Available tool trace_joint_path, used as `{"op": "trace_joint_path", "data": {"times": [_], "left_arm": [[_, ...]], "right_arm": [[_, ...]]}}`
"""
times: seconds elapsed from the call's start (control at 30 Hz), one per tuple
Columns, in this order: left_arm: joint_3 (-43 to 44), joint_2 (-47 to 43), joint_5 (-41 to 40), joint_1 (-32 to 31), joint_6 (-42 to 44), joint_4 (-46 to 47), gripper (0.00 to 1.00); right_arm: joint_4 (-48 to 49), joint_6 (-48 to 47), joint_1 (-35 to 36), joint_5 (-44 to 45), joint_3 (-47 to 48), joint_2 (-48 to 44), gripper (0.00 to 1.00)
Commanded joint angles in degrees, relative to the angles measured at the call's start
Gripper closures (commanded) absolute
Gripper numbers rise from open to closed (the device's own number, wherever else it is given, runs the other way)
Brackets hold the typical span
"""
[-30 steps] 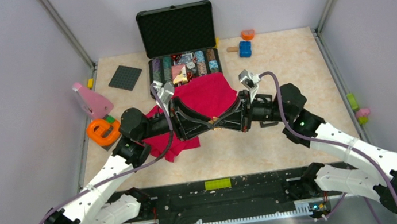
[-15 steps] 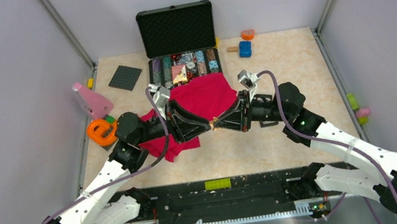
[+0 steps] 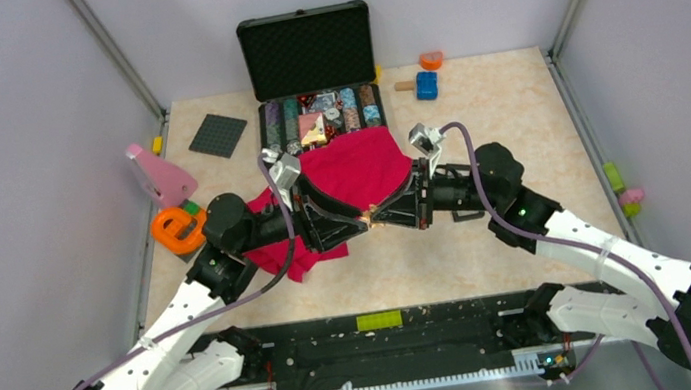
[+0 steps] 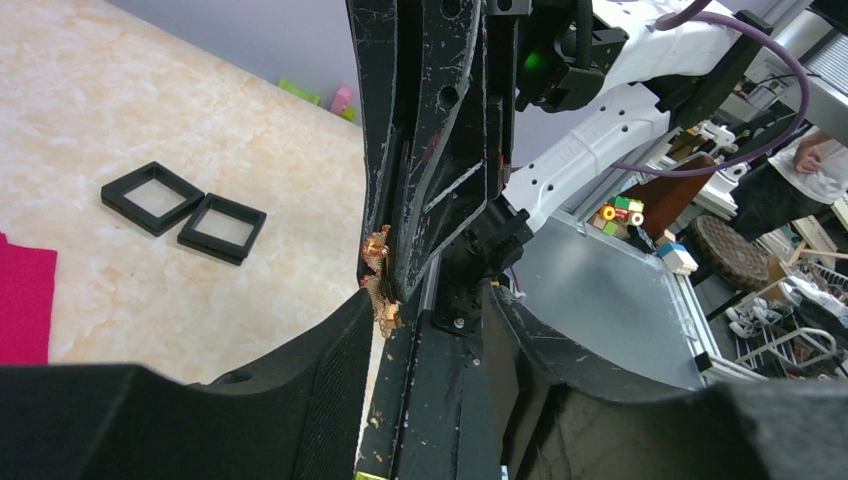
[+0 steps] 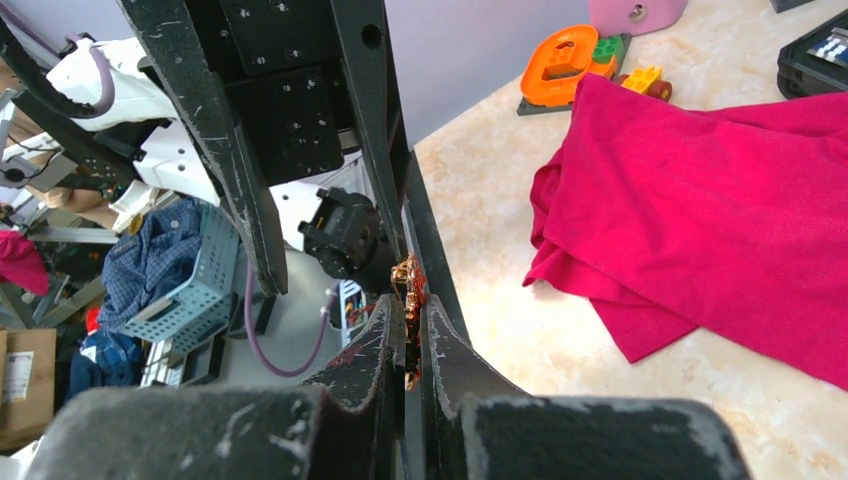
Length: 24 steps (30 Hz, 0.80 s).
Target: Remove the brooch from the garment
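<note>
The brooch [image 5: 409, 290], tiny, orange-red and gold, is pinched between the fingertips of my right gripper [image 5: 411, 306], which is shut on it above the bare tabletop. In the top view the two grippers meet tip to tip around the brooch [image 3: 368, 217], just in front of the red garment [image 3: 348, 169]. My left gripper [image 4: 430, 295] stands open; the right gripper's fingers reach in between its jaws, and the brooch [image 4: 378, 282] sits right by the tip of its left finger. The garment [image 5: 700, 190] lies crumpled flat on the table, apart from the brooch.
An open black case [image 3: 308, 54] with patterned items stands behind the garment. An orange ring toy [image 3: 179, 227], a pink piece [image 3: 160, 174] and a dark plate [image 3: 218, 134] lie at the left. Blue [image 3: 426, 85] and orange [image 3: 431, 60] blocks sit at the back right.
My left gripper's jaws have spread apart and its arm has drawn slightly back to the left. The right gripper has stayed shut on the brooch.
</note>
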Motion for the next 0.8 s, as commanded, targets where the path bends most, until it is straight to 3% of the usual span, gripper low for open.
{"op": "trace_joint_path", "data": {"times": [0.0,0.2,0.4,0.63,0.77], "left_arm": [[2.2,0.1,-3.4,0.9,1.3,-2.1,0.47],[2.1,-0.7,-5.3,2.3,-0.5,-2.8,0.41],[-0.4,-3.9,-5.0,2.6,-3.9,3.2,0.39],[1.6,-4.9,-7.6,3.9,-5.6,-2.3,0.36],[5.7,-2.4,-7.6,5.2,-9.9,-6.8,0.33]], "right_arm": [[3.1,0.7,0.7,-3.8,3.8,-1.4,1.0],[4.4,5.1,0.7,-3.0,4.3,-1.9,1.0],[4.9,23.9,-0.8,2.1,6.1,-0.9,1.0],[1.1,34.7,-2.3,4.1,5.8,-1.5,1.0],[4.7,45.5,-3.4,2.5,2.7,0.1,1.0]]}}
